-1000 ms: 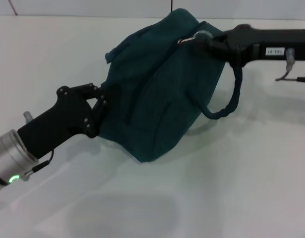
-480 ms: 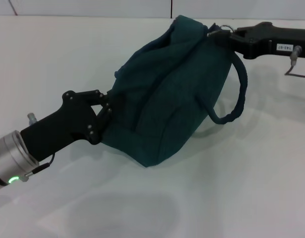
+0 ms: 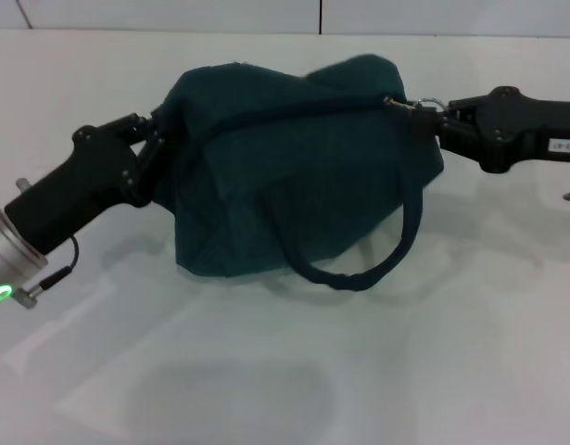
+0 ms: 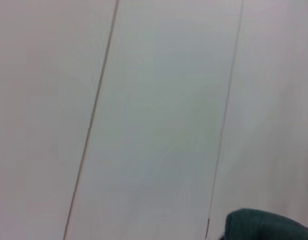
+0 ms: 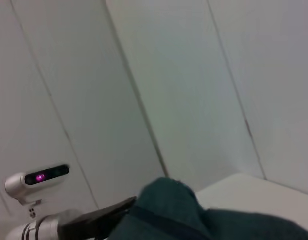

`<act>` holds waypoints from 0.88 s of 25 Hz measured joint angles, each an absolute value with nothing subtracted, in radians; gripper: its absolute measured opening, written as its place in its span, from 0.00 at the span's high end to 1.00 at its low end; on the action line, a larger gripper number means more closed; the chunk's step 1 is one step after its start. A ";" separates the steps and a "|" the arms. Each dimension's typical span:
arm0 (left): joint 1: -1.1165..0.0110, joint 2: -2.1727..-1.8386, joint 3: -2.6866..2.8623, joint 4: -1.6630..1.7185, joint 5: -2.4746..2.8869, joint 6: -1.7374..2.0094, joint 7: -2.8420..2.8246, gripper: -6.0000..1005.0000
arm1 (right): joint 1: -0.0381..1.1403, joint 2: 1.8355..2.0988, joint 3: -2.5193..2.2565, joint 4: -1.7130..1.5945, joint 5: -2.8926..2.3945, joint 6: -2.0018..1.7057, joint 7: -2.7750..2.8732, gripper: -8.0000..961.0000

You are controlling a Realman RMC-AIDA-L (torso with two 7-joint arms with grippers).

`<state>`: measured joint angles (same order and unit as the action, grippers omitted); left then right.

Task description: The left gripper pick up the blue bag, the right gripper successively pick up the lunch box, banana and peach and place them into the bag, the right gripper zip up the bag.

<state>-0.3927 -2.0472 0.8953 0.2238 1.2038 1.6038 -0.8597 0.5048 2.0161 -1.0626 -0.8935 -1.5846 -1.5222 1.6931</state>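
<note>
The blue bag [image 3: 294,185] hangs stretched above the white table in the head view, its zipper line running along the top. My left gripper [image 3: 153,148] is shut on the bag's left end. At the bag's right end my right gripper [image 3: 444,118] is shut on the metal ring pull [image 3: 428,105] of the zipper. One loop handle [image 3: 377,269] dangles below the bag. A corner of the blue bag [image 4: 264,226] shows in the left wrist view, and the right wrist view shows the blue bag [image 5: 194,217] from close up. The lunch box, banana and peach are out of view.
The white table [image 3: 266,371] spreads under and in front of the bag, with a wall behind it. The right wrist view shows the left arm's silver cuff [image 5: 38,229] and a small camera unit [image 5: 41,177] with a purple light.
The left gripper has moved up and to the left, and the right gripper has drawn right and slightly down. The bag is now pulled out wider and flatter between them.
</note>
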 joint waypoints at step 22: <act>-0.406 -2.027 0.901 0.369 1.225 1.566 -1.143 0.92 | 0.455 2.008 -1.037 -0.811 -1.592 -1.414 1.644 0.92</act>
